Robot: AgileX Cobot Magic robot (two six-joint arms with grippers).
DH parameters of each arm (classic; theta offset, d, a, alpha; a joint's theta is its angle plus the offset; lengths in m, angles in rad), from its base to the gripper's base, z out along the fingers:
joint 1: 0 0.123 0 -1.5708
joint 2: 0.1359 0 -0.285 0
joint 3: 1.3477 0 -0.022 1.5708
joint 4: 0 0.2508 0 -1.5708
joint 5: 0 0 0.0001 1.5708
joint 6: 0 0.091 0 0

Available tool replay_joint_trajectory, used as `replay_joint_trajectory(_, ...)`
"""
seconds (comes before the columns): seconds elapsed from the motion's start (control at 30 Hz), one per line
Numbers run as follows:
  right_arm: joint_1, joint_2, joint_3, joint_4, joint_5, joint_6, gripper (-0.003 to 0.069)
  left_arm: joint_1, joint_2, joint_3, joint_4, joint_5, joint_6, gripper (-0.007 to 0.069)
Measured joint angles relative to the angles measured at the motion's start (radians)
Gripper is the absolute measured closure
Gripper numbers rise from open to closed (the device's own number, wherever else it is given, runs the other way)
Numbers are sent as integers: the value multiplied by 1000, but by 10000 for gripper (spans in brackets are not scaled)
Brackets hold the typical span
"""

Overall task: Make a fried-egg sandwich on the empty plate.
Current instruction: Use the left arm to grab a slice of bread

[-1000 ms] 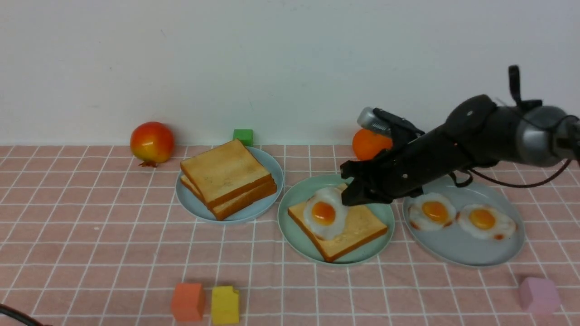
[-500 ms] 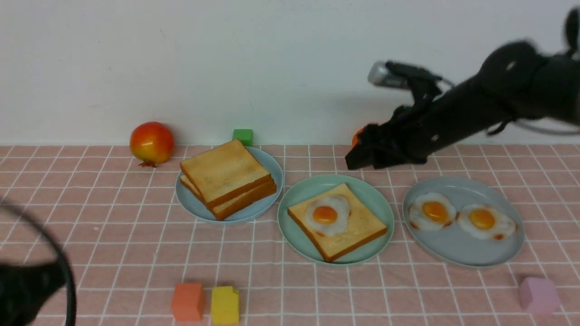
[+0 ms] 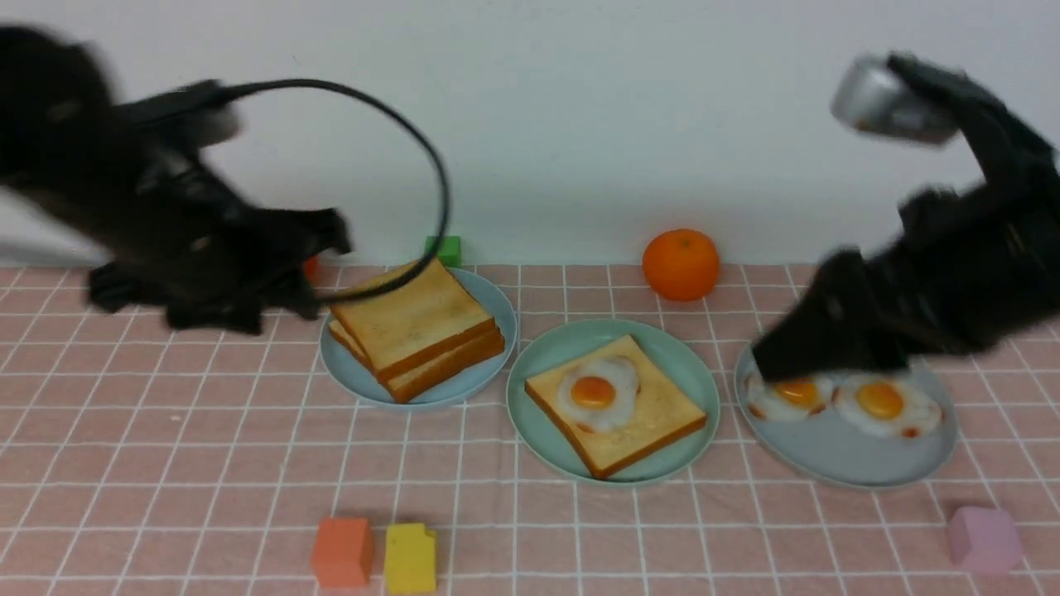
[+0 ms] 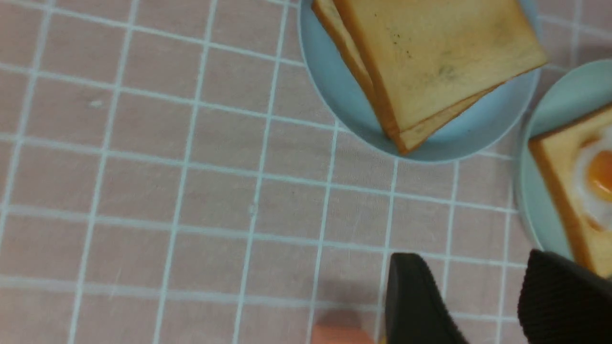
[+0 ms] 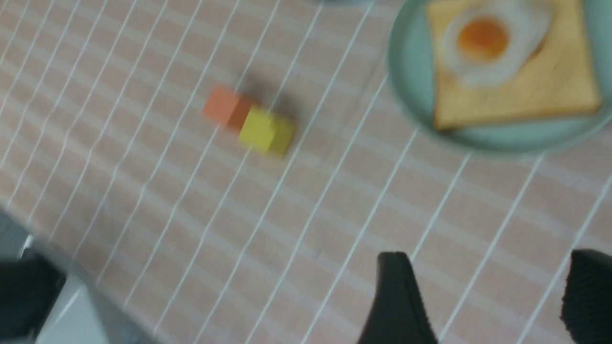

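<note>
Since only a bottom slice [image 3: 662,418] and the fried egg [image 3: 596,393] laid upon it are seen, the fried-egg sandwich is judged half built, with its upper slice not yet added. It is carried by the mint-green plate [image 3: 538,430], which is set mid-desk between two blue-grey plates.

The egg is flat and glossy, so it may be expected to slide if a slice is pushed across it instead of being lowered straight down. The slices are thick and hold their square shape. As toys they are probably light and fairly stiff, and a hold is best taken across opposite crust edges, or at a corner that overhangs the slice beneath.

Two such stacked slices [image 3: 410,319] are held by the left blue-grey plate [image 3: 352,377], the upper one turned slightly off the lower. Two more eggs [image 3: 882,404] are held by the right blue-grey plate [image 3: 836,459], the nearer-centre one partly hidden by the right arm.

The left end effector [image 4: 473,258] is raised beside the stacked slices; its fingers [image 4: 411,296] are spread and nothing is gripped. The right end effector [image 5: 490,258] is likewise spread and empty, raised over bare desk in front of the egg plate. Both arms are blurred in the front view.

An orange [image 3: 681,263] and small coloured blocks [image 3: 410,556] are scattered elsewhere on the desk [image 3: 207,447].
</note>
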State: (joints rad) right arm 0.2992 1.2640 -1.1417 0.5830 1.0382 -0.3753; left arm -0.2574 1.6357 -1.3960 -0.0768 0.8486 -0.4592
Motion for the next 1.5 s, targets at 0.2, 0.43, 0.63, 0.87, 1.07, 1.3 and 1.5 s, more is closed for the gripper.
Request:
replay_joint_trajectory(0.2,102,-132,176,15,-33,1,183,107,339,-384,-190,169,179,269)
replay_joint_trajectory(0.43,135,-177,222,37,-73,7,185,153,619,-703,-237,345,428,269)
replay_joint_trajectory(0.63,135,-178,222,60,-71,7,185,175,689,-782,-206,306,437,269)
replay_joint_trajectory(0.87,135,-178,222,68,-112,7,185,182,709,-789,-181,240,426,269)
replay_joint_trajectory(1.07,135,-178,222,132,-114,7,185,185,765,-795,-256,233,459,275)
replay_joint_trajectory(1.3,135,-178,222,162,-146,-55,185,186,766,-797,-257,233,478,428)
replay_joint_trajectory(1.5,135,-178,222,134,-289,-82,185,187,769,-798,-256,233,481,612)
